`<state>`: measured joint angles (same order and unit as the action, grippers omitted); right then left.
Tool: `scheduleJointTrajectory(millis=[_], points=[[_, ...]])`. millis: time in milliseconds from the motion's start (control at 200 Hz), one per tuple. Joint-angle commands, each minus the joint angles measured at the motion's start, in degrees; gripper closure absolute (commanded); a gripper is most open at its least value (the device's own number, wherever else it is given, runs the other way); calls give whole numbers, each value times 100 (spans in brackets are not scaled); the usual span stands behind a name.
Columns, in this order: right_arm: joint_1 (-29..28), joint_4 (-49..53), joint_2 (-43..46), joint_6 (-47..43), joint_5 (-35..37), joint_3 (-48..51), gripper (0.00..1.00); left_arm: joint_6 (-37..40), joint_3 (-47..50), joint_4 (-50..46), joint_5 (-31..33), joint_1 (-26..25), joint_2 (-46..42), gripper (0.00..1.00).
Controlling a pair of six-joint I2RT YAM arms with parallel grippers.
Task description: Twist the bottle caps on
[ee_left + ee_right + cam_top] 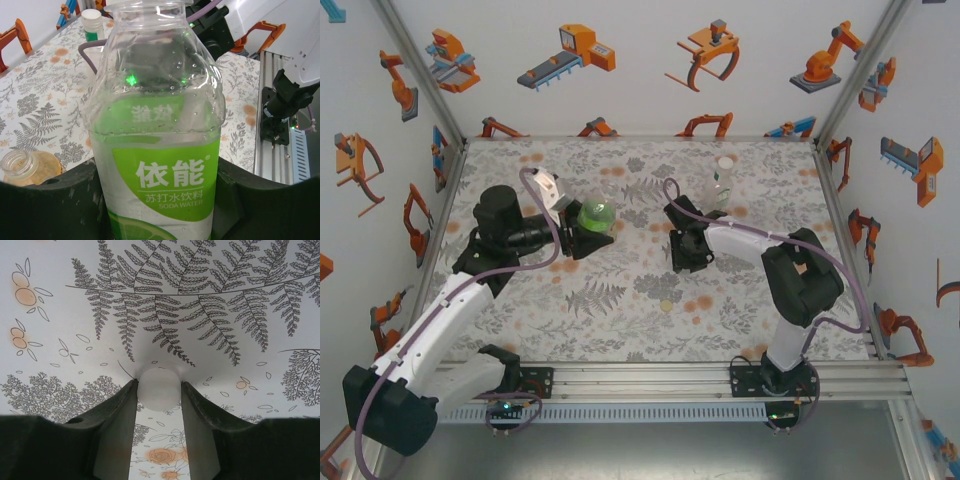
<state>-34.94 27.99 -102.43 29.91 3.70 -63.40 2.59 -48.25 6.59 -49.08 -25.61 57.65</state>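
Lying on the mat (60, 325), the whitish cap (159, 391) sat clamped by the right gripper (159, 385). The left gripper (160, 200) grasped the green bottle (160, 125), an amber bottle (20, 167) near it. A yellowish cap (666, 306) lay loose, well apart from both grippers.

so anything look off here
A yellowish cap lies loose on the mat, on its own. The soda water bottle in the left fingers looks creased at its shoulder. Right fingers pinch a whitish cap.
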Motion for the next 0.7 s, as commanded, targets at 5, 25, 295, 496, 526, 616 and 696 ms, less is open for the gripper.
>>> scheduleJointTrajectory(millis=[5,25,295,496,526,616,696], points=[[40,-12,-207,-91,59,22,60,144,-62,11,-49,-63,34,100],[38,-13,-207,-82,60,26,61,143,-62,14,-61,-69,28,100],[40,-15,-264,-104,34,29,57,187,-79,-51,-40,-87,27,100],[40,12,-124,-112,68,30,65,219,-88,-83,-34,-107,44,100],[40,34,-76,-127,84,21,67,230,-88,-95,-32,-109,37,100],[40,150,106,-167,145,-11,69,289,-114,-172,-32,-120,45,100],[40,260,330,-219,173,-59,72,391,-161,-302,-24,-136,60,100]])
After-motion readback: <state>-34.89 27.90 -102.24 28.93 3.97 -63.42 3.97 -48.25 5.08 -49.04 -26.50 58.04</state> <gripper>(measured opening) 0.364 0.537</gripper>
